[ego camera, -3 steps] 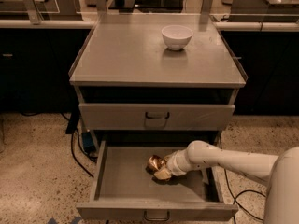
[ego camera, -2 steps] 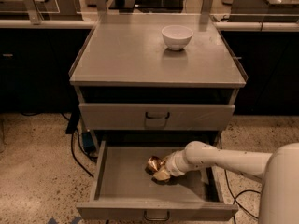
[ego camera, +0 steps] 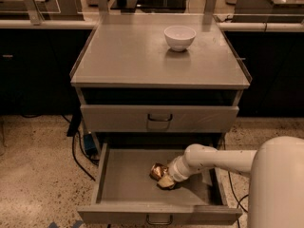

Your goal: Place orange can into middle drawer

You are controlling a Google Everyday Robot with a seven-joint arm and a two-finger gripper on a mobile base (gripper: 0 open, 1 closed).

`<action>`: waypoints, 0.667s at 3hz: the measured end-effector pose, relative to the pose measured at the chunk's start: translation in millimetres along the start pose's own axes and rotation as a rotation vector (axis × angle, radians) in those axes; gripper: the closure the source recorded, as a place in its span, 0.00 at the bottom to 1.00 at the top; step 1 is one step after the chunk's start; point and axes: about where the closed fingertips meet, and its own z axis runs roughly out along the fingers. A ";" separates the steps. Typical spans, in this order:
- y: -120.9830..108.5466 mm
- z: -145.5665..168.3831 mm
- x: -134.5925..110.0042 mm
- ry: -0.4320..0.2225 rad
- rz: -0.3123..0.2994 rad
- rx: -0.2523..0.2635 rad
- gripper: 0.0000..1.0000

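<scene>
Inside the open middle drawer, the tool rests against the orange can on the drawer's floor (whether it grips cannot be told). Above that drawer sits a shut second drawer; farther back, a white bowl tops the table.

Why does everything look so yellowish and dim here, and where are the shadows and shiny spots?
Camera view: warm, low light from above tints the whole scene; the white bowl drops a soft shadow forward onto the cabinet top; the recess beneath that top is nearly black; the orange can gives the only bright glints, lying in the open middle drawer right at the gripper.
</scene>
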 end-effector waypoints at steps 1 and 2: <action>0.0 0.0 0.0 0.000 0.000 0.000 0.81; 0.0 0.0 0.0 0.000 0.000 0.000 0.57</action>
